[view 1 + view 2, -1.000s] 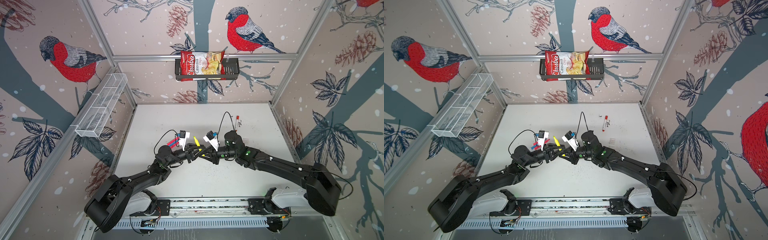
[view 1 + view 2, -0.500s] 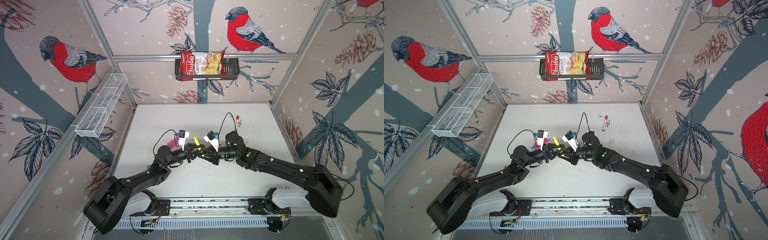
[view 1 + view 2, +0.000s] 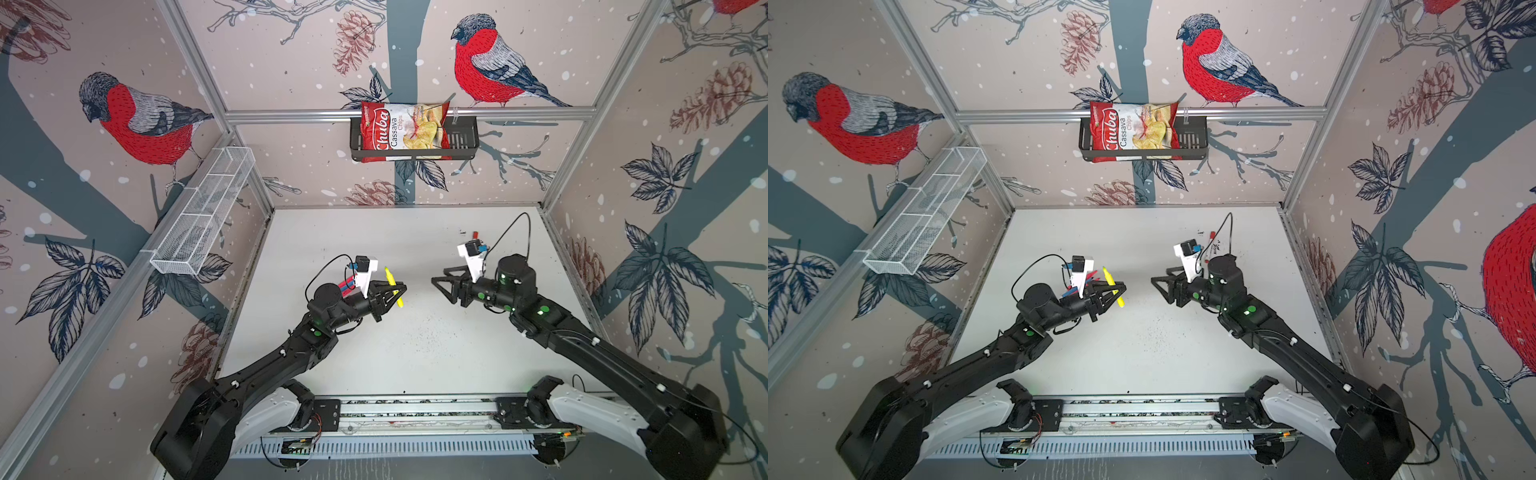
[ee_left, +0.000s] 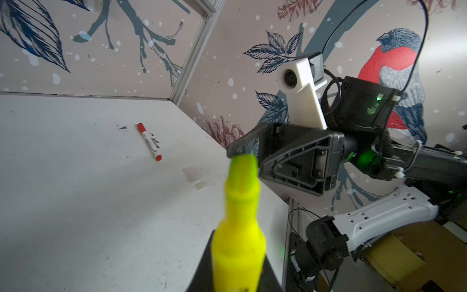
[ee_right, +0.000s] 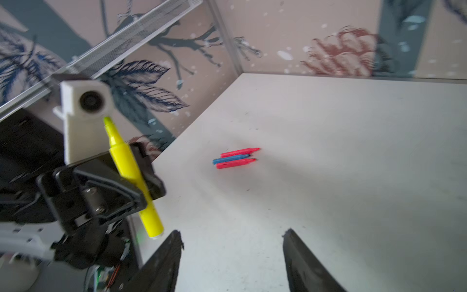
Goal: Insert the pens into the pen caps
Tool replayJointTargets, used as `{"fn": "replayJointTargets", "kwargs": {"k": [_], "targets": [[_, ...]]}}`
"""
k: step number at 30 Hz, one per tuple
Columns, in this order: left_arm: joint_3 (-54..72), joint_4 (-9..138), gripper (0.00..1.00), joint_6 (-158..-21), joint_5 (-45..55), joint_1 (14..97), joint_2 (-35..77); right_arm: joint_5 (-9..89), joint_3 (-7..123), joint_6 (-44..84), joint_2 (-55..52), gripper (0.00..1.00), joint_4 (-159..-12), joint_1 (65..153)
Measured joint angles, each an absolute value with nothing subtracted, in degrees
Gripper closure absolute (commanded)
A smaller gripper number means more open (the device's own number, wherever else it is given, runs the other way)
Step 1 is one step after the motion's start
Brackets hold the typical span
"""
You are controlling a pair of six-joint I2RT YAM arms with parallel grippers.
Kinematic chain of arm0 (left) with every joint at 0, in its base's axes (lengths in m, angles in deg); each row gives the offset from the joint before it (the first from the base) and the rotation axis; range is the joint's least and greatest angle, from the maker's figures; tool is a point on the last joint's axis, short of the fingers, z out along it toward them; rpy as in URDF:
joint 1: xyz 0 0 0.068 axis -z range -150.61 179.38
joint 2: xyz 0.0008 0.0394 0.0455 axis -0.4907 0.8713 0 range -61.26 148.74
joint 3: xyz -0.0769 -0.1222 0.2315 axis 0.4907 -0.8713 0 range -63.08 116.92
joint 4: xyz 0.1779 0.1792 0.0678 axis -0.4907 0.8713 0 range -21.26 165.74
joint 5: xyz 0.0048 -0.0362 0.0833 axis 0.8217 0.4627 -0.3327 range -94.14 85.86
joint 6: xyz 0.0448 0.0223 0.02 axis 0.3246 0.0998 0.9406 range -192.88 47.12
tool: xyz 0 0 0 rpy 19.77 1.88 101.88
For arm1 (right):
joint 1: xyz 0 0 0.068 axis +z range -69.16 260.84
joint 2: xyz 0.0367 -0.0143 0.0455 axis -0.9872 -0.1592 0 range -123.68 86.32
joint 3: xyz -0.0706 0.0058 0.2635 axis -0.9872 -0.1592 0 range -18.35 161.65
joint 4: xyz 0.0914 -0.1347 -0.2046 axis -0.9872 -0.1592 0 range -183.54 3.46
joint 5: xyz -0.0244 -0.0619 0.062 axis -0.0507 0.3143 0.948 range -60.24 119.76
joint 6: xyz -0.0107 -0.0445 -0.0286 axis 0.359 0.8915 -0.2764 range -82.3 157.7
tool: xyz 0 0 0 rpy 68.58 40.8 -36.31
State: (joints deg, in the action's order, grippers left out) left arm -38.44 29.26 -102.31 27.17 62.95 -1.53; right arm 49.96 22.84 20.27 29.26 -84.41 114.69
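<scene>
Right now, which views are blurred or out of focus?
Left wrist view: the yellow pen is soft, too near the lens; the marker behind it is sharp. Right wrist view: smeared toward the edges and on the other arm, the three pens fairly sharp. Both top views: sharp throughout.

From where I stand, the left gripper [image 3: 398, 289] and the right gripper [image 3: 437, 283] face each other above the middle of the table [image 3: 415, 357], apart. A pen [image 3: 394, 286] sits crosswise between the left gripper's jaws, tip toward the back. Three pens [image 5: 236, 158] lie side by side on the table, to the left, beyond that gripper. A marker [image 4: 149, 141] lies alone toward the back right, with what look like two small caps [image 4: 192, 174] near it. A wire basket [image 3: 203, 216] hangs on the left wall. A rack [image 3: 465, 141] on the back rail holds a chips bag [image 3: 399, 131].
</scene>
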Motion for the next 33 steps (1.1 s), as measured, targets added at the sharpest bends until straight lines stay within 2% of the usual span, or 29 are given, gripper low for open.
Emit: {"fn": "replayJointTargets", "kwargs": {"k": [4, 7, 14, 19, 29, 33], "targets": [[-36.56, 38.28, 1.00, -97.74, 22.90, 63.38, -1.42, 44.32, 23.43, 17.91, 29.24, 0.33, -88.84, 107.41], [-35.95, 43.11, 1.00, -95.01, 21.16, 64.85, -1.01, 46.20, 24.21, 18.43, 28.43, 0.33, -90.46, 106.40], [-35.34, 47.97, 1.00, -92.36, 19.78, 67.91, 0.92, 53.94, 29.85, 25.73, 25.88, 0.30, -90.42, 119.28], [-33.63, 48.47, 1.00, -91.86, 18.03, 71.10, 3.60, 54.16, 32.78, 27.33, 20.68, 0.34, -90.61, 124.35], [-32.08, 48.75, 1.00, -91.33, 15.14, 73.39, 5.94, 54.12, 33.35, 27.37, 16.65, 0.40, -90.15, 128.04], [-31.88, 48.38, 1.00, -91.33, 14.84, 73.55, 6.21, 53.85, 33.20, 27.22, 15.39, 0.50, -89.94, 128.06]]}}
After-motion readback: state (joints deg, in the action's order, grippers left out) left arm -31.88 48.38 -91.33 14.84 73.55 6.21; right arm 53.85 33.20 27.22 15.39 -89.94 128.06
